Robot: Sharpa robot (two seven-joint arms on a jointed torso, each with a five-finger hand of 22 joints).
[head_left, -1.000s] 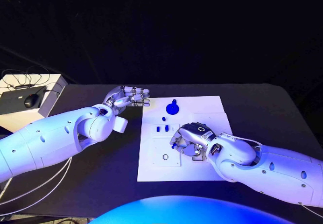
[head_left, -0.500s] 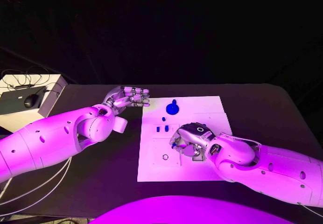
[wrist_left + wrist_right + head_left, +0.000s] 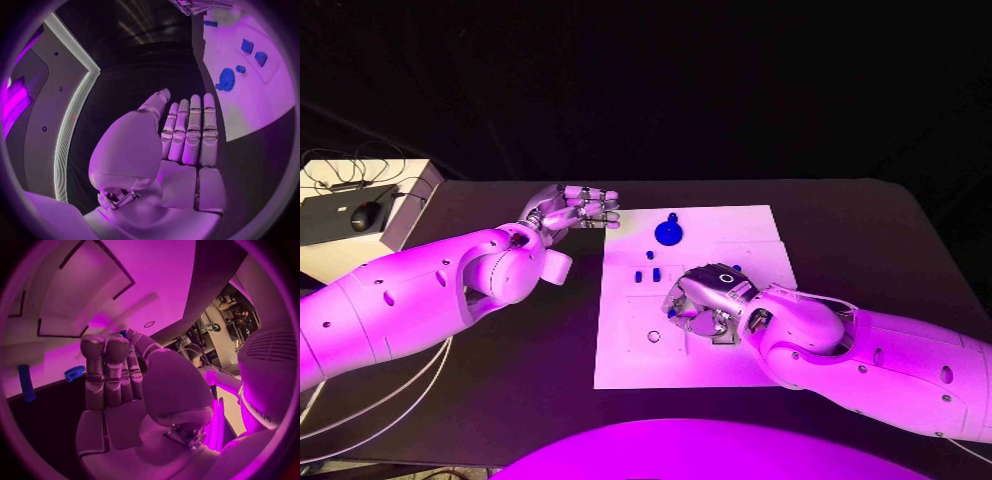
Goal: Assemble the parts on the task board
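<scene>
The white task board [image 3: 733,230] lies in the middle of the black table. A round blue part [image 3: 671,233] stands near its far edge, with small blue parts [image 3: 649,275] just nearer to me. My right hand [image 3: 705,304] hovers low over the board's middle, and a small blue part [image 3: 125,333] shows pinched at its fingertips. A blue peg [image 3: 25,382] and a blue toothed piece [image 3: 74,372] lie beyond it. My left hand [image 3: 574,210] hangs off the board's far left corner, fingers straight and holding nothing [image 3: 184,130]. The round blue part [image 3: 225,79] lies ahead of it.
A round hole [image 3: 655,337] in a square recess sits on the board's near left part. A white box [image 3: 408,200] with a black mouse [image 3: 367,216] and cables stands at the table's far left corner.
</scene>
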